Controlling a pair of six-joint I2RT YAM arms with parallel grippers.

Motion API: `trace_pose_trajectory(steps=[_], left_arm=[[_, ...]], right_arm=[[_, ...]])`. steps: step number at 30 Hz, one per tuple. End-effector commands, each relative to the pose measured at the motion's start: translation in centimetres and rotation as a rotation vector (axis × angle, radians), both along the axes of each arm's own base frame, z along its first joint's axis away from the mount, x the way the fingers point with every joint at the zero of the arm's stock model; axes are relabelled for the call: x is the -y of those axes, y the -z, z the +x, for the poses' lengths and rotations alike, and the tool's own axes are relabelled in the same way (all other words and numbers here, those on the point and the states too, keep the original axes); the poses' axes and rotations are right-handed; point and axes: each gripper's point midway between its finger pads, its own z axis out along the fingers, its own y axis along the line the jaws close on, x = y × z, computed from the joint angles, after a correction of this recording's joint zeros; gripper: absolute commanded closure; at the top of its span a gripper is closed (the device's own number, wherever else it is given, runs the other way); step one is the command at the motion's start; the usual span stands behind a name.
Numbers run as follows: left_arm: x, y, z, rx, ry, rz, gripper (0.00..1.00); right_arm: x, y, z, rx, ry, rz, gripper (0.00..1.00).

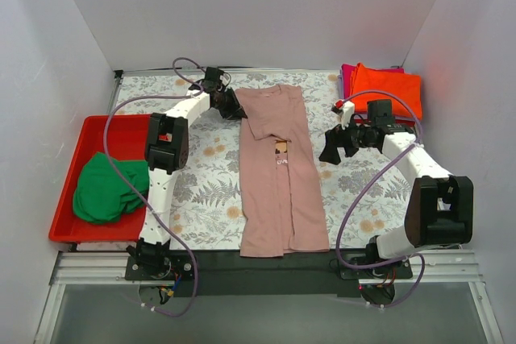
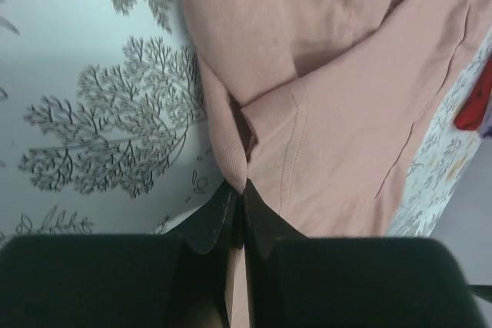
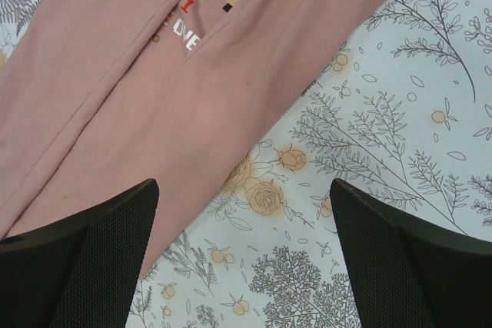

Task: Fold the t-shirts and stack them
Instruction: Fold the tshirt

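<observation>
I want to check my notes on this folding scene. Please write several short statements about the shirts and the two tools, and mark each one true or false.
1. The left tool is shut on an edge of the dusty-pink cloth t-shirt. True.
2. The right tool also grips that shirt. False: it stands open by the shirt's right edge, above the floral table cover, and holds nothing.
3. The crumpled green cloth t-shirt lies in the red plastic tray. True.
4. The folded orange cloth t-shirt lies under the folded magenta t-shirt. False: the orange one is on top, and only an edge of the magenta one shows.
</observation>
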Motion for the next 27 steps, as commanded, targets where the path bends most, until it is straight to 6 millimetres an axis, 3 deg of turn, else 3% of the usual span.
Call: trace_pose_trajectory(steps=[1, 2, 3, 5, 7, 8, 11, 15, 16, 18, 19, 21, 22, 23, 25, 26, 27], left_arm=[[-2.4, 3.6, -0.8, -0.107, -0.018, 0.111, 0.98], [-2.7, 4.1, -0.5, -0.114, -0.029, 0.115, 1.0], [-3.4, 3.3, 1.0, -0.082, -0.058, 0.118, 1.0], [-4.2, 3.5, 2.2, -0.081, -0.094, 0.114, 1.0], [-5.5, 2.0, 4.4, -0.035, -0.134, 0.092, 1.0], [-6.1, 2.4, 5.0, -0.034, -0.144, 0.083, 1.0], [-6.0, 1.4, 6.1, 0.008, -0.13, 0.028, 1.0], [-6.8, -0.4, 5.9, 0.019, -0.089, -0.048, 0.73], [-7.2, -2.7, 6.1, 0.072, -0.072, -0.039, 0.61], [-8.2, -4.5, 5.6, 0.118, -0.065, -0.006, 0.55], [-8.7, -8.5, 5.5, 0.207, -0.049, 0.016, 0.53], [-9.9, -9.9, 4.5, 0.259, -0.05, 0.079, 0.51], [-10.3, -14.9, 3.8, 0.376, -0.027, 0.106, 0.5], [-10.4, -14.7, 2.7, 0.395, -0.007, 0.115, 0.49], [-10.6, -18.1, 1.1, 0.492, 0.026, 0.132, 0.47], [-10.8, -22.6, -0.2, 0.618, 0.045, 0.141, 0.44], [-10.8, -21.5, -1.9, 0.608, 0.063, 0.143, 0.42]], right_arm=[[-0.2, -1.3, -0.2, 0.036, -0.017, 0.047, 0.02], [-0.2, -1.4, -0.2, 0.037, -0.017, 0.049, 0.02], [-0.2, -1.4, -0.2, 0.036, -0.017, 0.05, 0.02], [-0.2, -1.1, -0.4, 0.03, -0.019, 0.05, 0.02], [-0.1, -0.7, -0.4, 0.023, -0.019, 0.044, 0.02], [-0.1, -0.4, -0.3, 0.019, -0.023, 0.04, 0.02], [-0.2, 0.3, 0.0, -0.004, -0.03, 0.04, 0.02], [-1.3, 0.2, 1.1, -0.004, -0.075, 0.03, 0.02], [-1.5, 0.3, 0.9, -0.009, -0.095, 0.02, 0.02], [-2.9, 0.2, 0.4, 0.042, -0.175, -0.016, 0.02], [-3.1, -0.1, 0.1, 0.07, -0.199, -0.043, 0.02], [-4.8, -0.4, -1.1, 0.132, -0.306, -0.085, 0.02], [-5.1, -0.8, -1.7, 0.166, -0.335, -0.11, 0.02], [-6.5, -1.0, -2.9, 0.195, -0.397, -0.12, 0.02], [-7.2, -1.5, -4.8, 0.291, -0.504, -0.153, 0.02], [-8.5, -1.6, -6.3, 0.334, -0.589, -0.153, 0.02], [-9.0, -1.8, -7.5, 0.364, -0.639, -0.147, 0.02]])
